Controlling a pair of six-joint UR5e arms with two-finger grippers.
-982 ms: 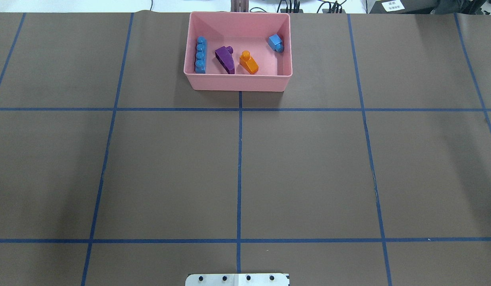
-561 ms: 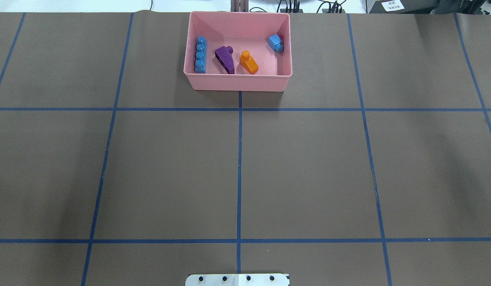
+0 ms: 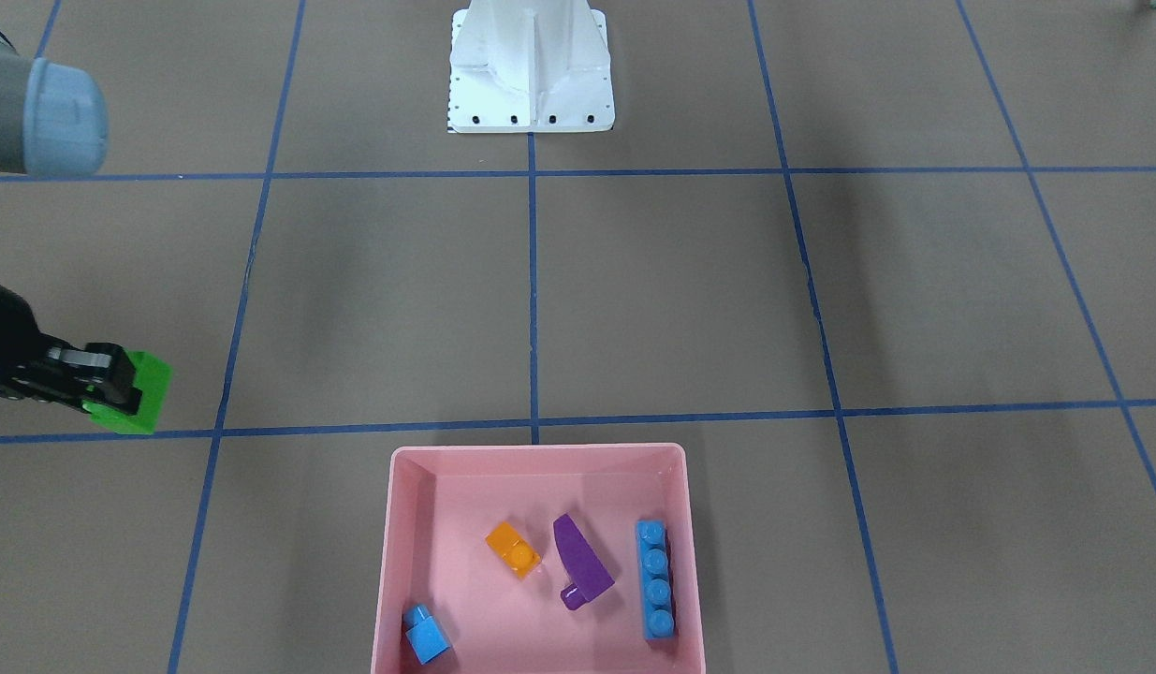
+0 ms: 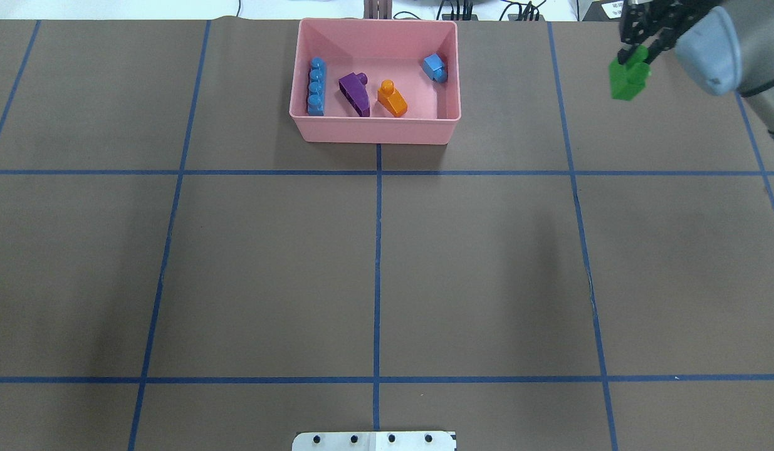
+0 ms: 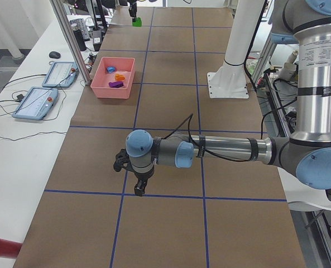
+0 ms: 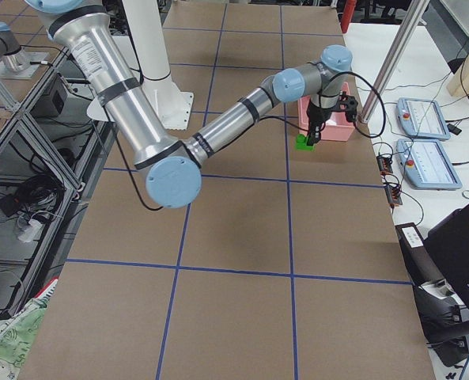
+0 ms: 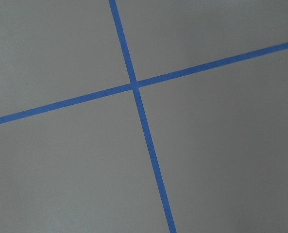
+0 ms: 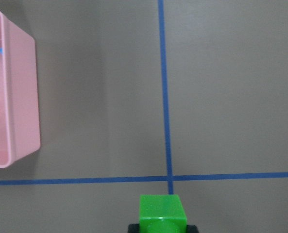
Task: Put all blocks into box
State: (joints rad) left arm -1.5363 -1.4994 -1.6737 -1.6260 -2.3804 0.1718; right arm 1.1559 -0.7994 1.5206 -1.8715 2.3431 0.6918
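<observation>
The pink box [image 4: 374, 129] stands at the table's far middle; it also shows in the front view [image 3: 540, 456] and the right wrist view [image 8: 23, 97]. Inside lie the long blue brick [image 4: 316, 88], the purple wedge [image 4: 354, 94], the orange brick [image 4: 392, 99] and the small blue brick [image 4: 435, 67]. My right gripper [image 4: 634, 53] is shut on the green brick [image 4: 628, 78], held above the table well to the right of the box, but to its left in the front view [image 3: 133, 393]. My left gripper [image 5: 134, 176] hangs over the table far from the box; I cannot tell whether it is open or shut.
The white robot base [image 3: 531, 65] stands at the table's near middle. Blue tape lines cross the brown table cover. Two tablets [image 5: 42, 95] and an aluminium post [image 5: 70, 39] stand beside the table past the box.
My right arm has come into the overhead view at the top right with the green brick in its gripper. The four bricks in the box have not moved.
</observation>
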